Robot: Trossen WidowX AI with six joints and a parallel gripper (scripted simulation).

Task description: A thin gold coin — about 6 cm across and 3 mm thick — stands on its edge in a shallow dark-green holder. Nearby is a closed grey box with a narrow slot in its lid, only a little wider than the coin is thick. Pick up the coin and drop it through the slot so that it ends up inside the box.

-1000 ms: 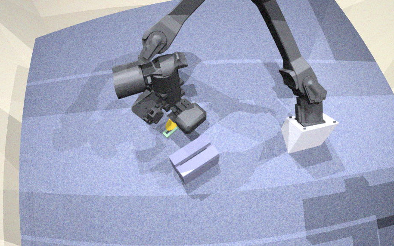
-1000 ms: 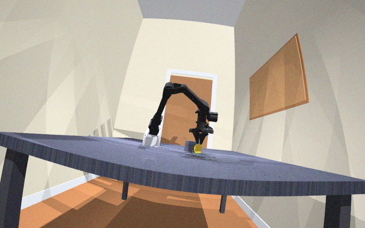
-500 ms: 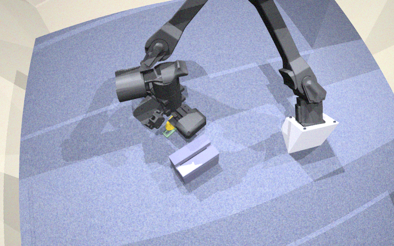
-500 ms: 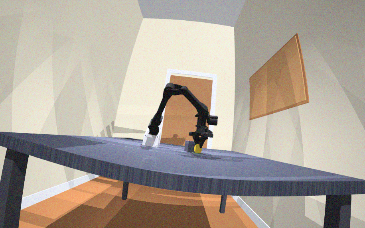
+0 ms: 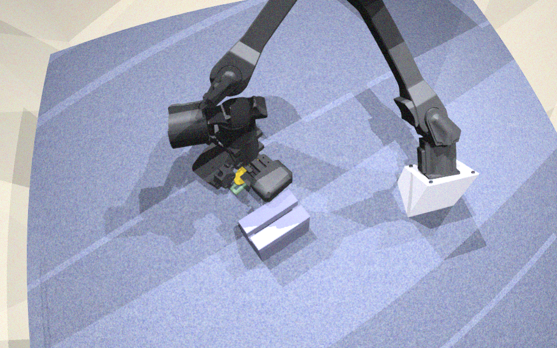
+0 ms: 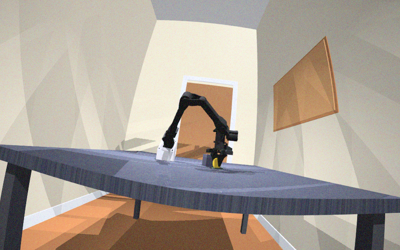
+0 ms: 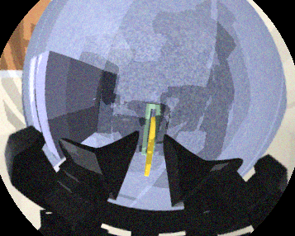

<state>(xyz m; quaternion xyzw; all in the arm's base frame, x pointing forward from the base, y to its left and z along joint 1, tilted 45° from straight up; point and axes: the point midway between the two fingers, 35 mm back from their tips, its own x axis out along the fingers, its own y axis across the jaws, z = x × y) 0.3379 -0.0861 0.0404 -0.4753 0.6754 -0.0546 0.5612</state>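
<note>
Wrist view: the coin (image 7: 149,150) is seen edge-on, upright in the holder (image 7: 151,111), between the fingers of the gripper (image 7: 150,177), which is part open and grips nothing. Coin and box (image 5: 274,224) sit near the worktop's middle, just apart. The jaws should be lowered centred, kept parallel to the coin's faces, then closed squarely before lifting.

Matt grainy blue table top (image 5: 142,280)
</note>
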